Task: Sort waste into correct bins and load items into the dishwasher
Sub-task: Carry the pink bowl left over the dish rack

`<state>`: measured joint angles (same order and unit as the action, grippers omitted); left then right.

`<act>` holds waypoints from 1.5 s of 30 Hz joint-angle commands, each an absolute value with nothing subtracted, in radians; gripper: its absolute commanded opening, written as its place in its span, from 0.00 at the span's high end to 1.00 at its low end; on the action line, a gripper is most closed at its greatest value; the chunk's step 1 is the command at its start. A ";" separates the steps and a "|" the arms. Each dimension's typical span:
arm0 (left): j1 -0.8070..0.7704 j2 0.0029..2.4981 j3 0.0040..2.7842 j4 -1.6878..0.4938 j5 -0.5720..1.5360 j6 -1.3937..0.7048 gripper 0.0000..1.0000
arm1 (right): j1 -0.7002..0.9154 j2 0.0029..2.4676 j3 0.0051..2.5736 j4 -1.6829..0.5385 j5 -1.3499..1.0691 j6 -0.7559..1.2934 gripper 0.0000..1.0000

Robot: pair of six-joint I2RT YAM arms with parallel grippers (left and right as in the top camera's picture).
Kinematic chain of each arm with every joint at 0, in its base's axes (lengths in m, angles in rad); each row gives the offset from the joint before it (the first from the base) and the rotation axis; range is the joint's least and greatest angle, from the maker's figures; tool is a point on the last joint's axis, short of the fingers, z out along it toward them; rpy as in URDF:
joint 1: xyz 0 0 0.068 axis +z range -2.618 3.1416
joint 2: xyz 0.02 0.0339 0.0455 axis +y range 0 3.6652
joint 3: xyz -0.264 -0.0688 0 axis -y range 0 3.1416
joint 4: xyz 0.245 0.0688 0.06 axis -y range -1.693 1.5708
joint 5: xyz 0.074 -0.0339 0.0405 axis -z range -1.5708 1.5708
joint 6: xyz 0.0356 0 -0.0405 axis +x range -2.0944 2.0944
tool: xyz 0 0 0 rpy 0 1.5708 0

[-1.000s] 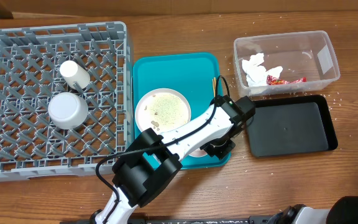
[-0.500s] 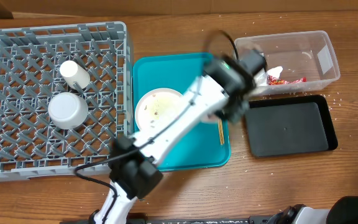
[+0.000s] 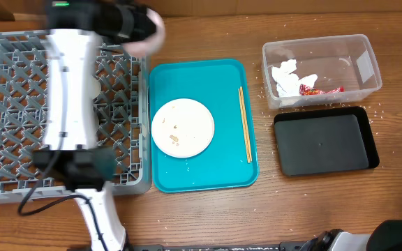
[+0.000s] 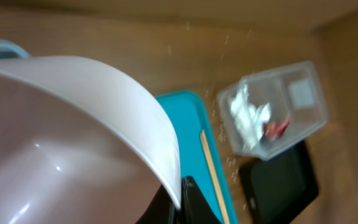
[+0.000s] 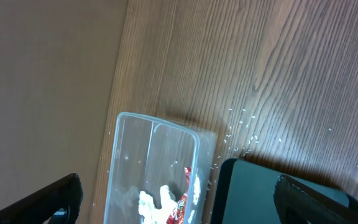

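The pale-pink dish (image 4: 73, 143) looks light, stiff, slick and breakable (glazed, probably), so we judge its rim the best hold. Our left hand (image 4: 179, 202) pinches that rim, over a corner of the dish rack (image 3: 128, 139); our right hand (image 5: 179, 199) gapes wide, empty.

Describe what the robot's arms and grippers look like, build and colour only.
The left arm has long white links with black joint housings, a thin black cable looping near its base, and a small green light up top. The right gripper's fingers are black and blocky.
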<state>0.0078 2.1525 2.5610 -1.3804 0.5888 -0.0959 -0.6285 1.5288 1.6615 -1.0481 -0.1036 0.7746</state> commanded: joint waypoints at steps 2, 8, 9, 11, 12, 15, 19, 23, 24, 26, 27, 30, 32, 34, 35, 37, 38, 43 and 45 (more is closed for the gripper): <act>0.184 2.122 2.571 -1.311 0.939 -0.035 0.96 | -0.630 1.500 1.683 -1.047 -0.094 0.779 0.00; 0.381 2.147 2.553 -1.272 0.970 -0.075 0.96 | -0.630 1.500 1.683 -1.047 -0.094 0.779 0.00; 0.407 2.159 2.553 -1.273 0.973 -0.075 0.96 | -0.630 1.500 1.683 -1.047 -0.094 0.779 0.00; 0.447 2.189 2.553 -1.267 1.008 -0.074 0.96 | -0.630 1.500 1.683 -1.047 -0.094 0.779 0.00; 0.466 2.208 2.553 -1.257 1.045 -0.074 0.96 | -0.630 1.500 1.683 -1.047 -0.094 0.779 0.00; 0.521 2.271 2.553 -1.195 1.205 -0.072 0.96 | -0.630 1.500 1.683 -1.047 -0.094 0.779 0.00; 0.579 2.375 2.553 -1.080 1.455 -0.076 0.96 | -0.630 1.500 1.683 -1.047 -0.094 0.779 0.00; 0.610 2.460 2.553 -1.064 1.519 -0.078 0.96 | -0.630 1.500 1.683 -1.047 -0.094 0.779 0.00; 0.615 2.481 2.553 -1.068 1.519 -0.083 0.96 | -0.630 1.500 1.683 -1.047 -0.094 0.779 0.00; 0.621 2.520 2.553 -1.073 1.520 -0.101 0.96 | -0.630 1.500 1.683 -1.047 -0.094 0.779 0.00; 0.623 2.538 2.553 -1.073 1.519 -0.115 0.96 | -0.630 1.500 1.683 -1.047 -0.094 0.779 0.00; 0.632 2.586 2.553 -1.074 1.520 -0.147 0.96 | -0.630 1.500 1.683 -1.047 -0.094 0.779 0.00; 0.638 2.606 2.553 -1.076 1.521 -0.147 0.96 | -0.630 1.500 1.683 -1.047 -0.094 0.779 0.00; 0.643 2.617 2.553 -1.076 1.520 -0.146 0.96 | -0.630 1.500 1.683 -1.047 -0.094 0.779 0.00; 0.646 2.618 2.553 -1.076 1.519 -0.146 0.96 | -0.630 1.500 1.683 -1.047 -0.094 0.779 0.00; 0.654 2.619 2.553 -1.075 1.516 -0.146 0.96 | -0.630 1.500 1.683 -1.047 -0.094 0.779 0.00; 0.659 2.619 2.553 -1.073 1.515 -0.146 0.96 | -0.630 1.500 1.683 -1.047 -0.094 0.779 0.00; 0.688 2.623 2.553 -1.077 1.457 -0.146 0.96 | -0.630 1.500 1.683 -1.047 -0.094 0.779 0.00; 0.695 2.628 2.553 -1.079 1.448 -0.145 0.96 | -0.630 1.500 1.683 -1.047 -0.094 0.779 0.00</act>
